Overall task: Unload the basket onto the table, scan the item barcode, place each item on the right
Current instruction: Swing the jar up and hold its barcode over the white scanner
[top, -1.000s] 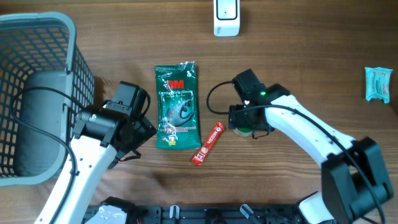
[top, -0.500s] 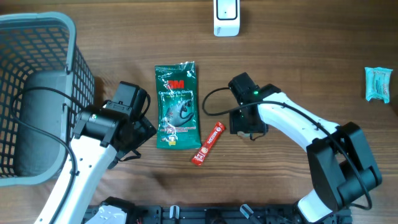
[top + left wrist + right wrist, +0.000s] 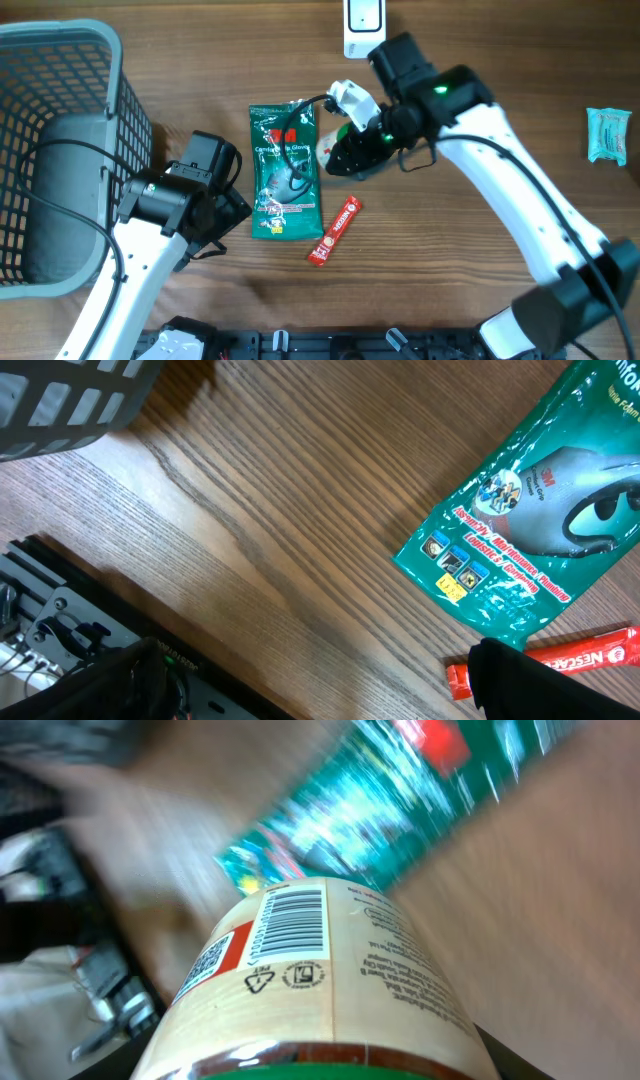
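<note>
My right gripper [image 3: 356, 140] is shut on a jar [image 3: 349, 98] with a cream label and green lid, held tilted above the table just below the white scanner [image 3: 362, 28] at the back edge. In the right wrist view the jar [image 3: 320, 980] fills the lower middle. Its barcode [image 3: 290, 925] faces the camera, and the background is blurred. My left gripper [image 3: 226, 214] is open, low over the wood left of the green packet. In the left wrist view one dark finger [image 3: 540, 680] shows at the lower right, and nothing is between the jaws.
A grey mesh basket [image 3: 60, 60] fills the left side. A green 3M glove packet [image 3: 285, 170] and a red Nescafe stick [image 3: 335, 230] lie in the middle. A small teal packet [image 3: 607, 135] lies at the far right.
My right arm has lifted the jar off the table and swung it up and left toward the scanner. The left arm has not moved.
</note>
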Tool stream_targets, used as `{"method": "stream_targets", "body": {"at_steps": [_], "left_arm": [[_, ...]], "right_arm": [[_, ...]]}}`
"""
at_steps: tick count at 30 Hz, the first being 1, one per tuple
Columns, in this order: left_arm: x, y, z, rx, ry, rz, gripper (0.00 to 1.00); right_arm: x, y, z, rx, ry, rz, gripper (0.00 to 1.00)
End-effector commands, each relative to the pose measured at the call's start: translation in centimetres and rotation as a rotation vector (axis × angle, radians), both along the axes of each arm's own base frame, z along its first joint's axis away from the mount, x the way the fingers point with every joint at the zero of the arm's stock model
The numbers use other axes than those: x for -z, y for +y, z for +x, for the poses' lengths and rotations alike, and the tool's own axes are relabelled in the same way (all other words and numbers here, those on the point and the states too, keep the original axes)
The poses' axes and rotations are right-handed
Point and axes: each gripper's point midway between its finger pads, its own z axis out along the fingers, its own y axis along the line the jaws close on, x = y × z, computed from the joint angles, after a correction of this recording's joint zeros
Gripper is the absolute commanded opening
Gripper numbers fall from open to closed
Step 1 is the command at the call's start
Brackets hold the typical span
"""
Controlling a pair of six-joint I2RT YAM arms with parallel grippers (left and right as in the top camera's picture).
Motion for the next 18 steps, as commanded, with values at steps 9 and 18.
{"method": "stream_targets", "body": {"at_steps": [9,18], "left_arm": [[0.0,0.0,0.0,-0.012,-0.002,0.001,1.0],[0.0,0.0,0.0,-0.012,-0.002,0.001,1.0]], "right_arm": [[-13.8,2.6,-9.6,-0.636,-0.387,0.596,0.39],[-13.6,2.7,-8.8,-0.643,-0.446,0.563,0.38]]}}
